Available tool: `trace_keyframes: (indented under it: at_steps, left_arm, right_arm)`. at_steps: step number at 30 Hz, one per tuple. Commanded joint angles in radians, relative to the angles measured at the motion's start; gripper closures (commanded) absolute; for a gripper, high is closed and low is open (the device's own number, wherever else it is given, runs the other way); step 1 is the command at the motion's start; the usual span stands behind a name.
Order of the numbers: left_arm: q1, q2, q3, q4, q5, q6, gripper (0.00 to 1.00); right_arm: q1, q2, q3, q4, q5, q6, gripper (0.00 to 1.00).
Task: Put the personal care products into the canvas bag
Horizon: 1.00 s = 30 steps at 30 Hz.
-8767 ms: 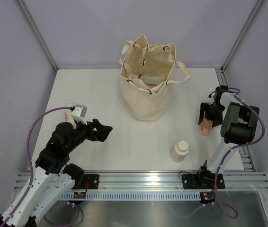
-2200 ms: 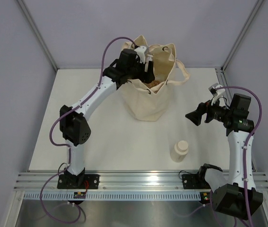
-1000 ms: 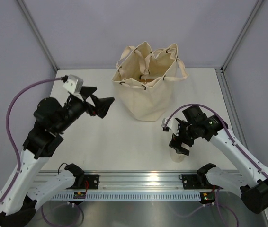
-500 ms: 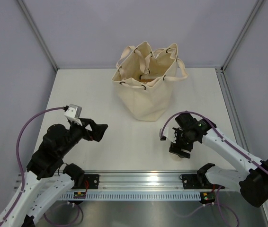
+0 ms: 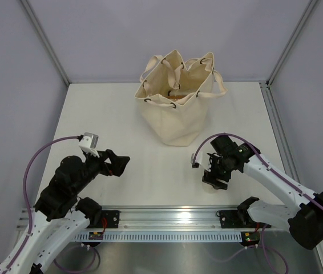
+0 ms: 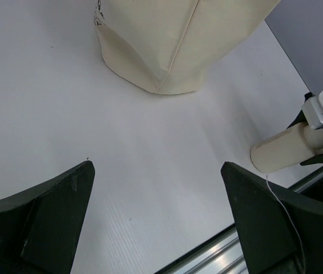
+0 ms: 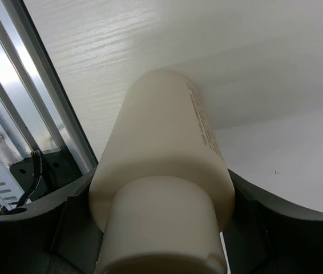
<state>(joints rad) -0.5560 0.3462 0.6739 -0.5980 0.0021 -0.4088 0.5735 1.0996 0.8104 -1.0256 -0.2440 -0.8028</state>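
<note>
The canvas bag (image 5: 173,117) stands open at the far middle of the table, and pale products (image 5: 178,93) show inside it. It also shows in the left wrist view (image 6: 178,40). The cream squat bottle (image 7: 161,165) stands near the front edge; in the top view my right gripper (image 5: 215,178) covers most of it. That gripper (image 7: 161,185) has its jaws pressed on both sides of the bottle. The bottle also shows in the left wrist view (image 6: 284,149). My left gripper (image 5: 118,164) is open and empty over the near-left table, seen from its own wrist (image 6: 157,171).
The aluminium rail (image 5: 173,217) runs along the front edge, close under the bottle, and shows in the right wrist view (image 7: 19,85). Grey walls enclose the table on the left, the right and at the back.
My left arm has drawn back from a raised position and come down at the near left, still open. My right gripper has settled lower around the cream bottle.
</note>
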Motion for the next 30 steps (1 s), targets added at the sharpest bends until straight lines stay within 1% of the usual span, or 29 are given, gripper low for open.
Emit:
trace_keyframes:
  at_steps: [1, 7, 11, 14, 15, 17, 18, 20, 21, 22, 23, 24, 25, 26, 27, 29, 30]
  left_arm:
    - [0.002, -0.013, -0.010, 0.030, -0.017, -0.024, 0.01]
    - [0.002, 0.014, -0.020, 0.064, -0.008, -0.035, 0.01]
    - [0.002, 0.028, -0.036, 0.087, -0.008, -0.051, 0.01]
    - [0.002, 0.034, -0.040, 0.086, -0.008, -0.054, 0.01]
    - [0.002, 0.034, -0.040, 0.084, -0.008, -0.056, 0.01]
    - [0.002, 0.034, -0.037, 0.080, -0.008, -0.058, 0.01]
    - [0.002, 0.034, -0.034, 0.072, -0.010, -0.058, 0.01]
    - [0.001, 0.033, -0.027, 0.061, -0.019, -0.058, 0.01]
    - [0.002, 0.031, -0.025, 0.049, -0.022, -0.058, 0.01]
    - [0.002, 0.028, -0.022, 0.043, -0.028, -0.056, 0.01]
    - [0.002, 0.027, -0.017, 0.037, -0.036, -0.055, 0.01]
    - [0.002, 0.020, -0.016, 0.026, -0.042, -0.056, 0.01]
    - [0.002, 0.019, -0.016, 0.023, -0.045, -0.056, 0.01]
    - [0.002, 0.016, -0.014, 0.020, -0.051, -0.056, 0.01]
    - [0.002, 0.011, -0.016, 0.017, -0.056, -0.058, 0.01]
    - [0.002, 0.010, -0.019, 0.018, -0.060, -0.061, 0.01]
    - [0.002, 0.008, -0.022, 0.020, -0.060, -0.064, 0.01]
  right_arm:
    - [0.005, -0.015, 0.030, 0.032, -0.141, 0.028, 1.00]
    - [0.005, -0.086, 0.156, -0.022, -0.228, 0.045, 1.00]
    - [0.005, -0.066, 0.265, -0.083, -0.259, 0.002, 1.00]
    - [0.005, -0.034, 0.390, -0.140, -0.274, -0.032, 1.00]
    - [0.005, -0.008, 0.470, -0.154, -0.284, -0.041, 1.00]
    - [0.005, 0.025, 0.559, -0.188, -0.316, -0.050, 1.00]
    - [0.005, 0.060, 0.646, -0.194, -0.325, -0.052, 1.00]
    - [0.005, 0.092, 0.735, -0.199, -0.340, -0.047, 1.00]
    - [0.005, 0.135, 0.835, -0.197, -0.342, -0.041, 1.00]
    - [0.005, 0.160, 0.887, -0.199, -0.344, -0.036, 1.00]
    - [0.005, 0.186, 0.945, -0.195, -0.336, -0.012, 1.00]
    - [0.005, 0.248, 1.069, -0.185, -0.327, 0.010, 1.00]
    - [0.005, 0.278, 1.128, -0.173, -0.312, 0.037, 1.00]
    - [0.005, 0.313, 1.191, -0.127, -0.270, 0.103, 1.00]
    - [0.005, 0.374, 1.292, -0.099, -0.244, 0.138, 1.00]
    - [0.005, 0.429, 1.383, -0.029, -0.181, 0.221, 1.00]
    - [0.005, 0.484, 1.458, -0.005, -0.161, 0.244, 1.00]
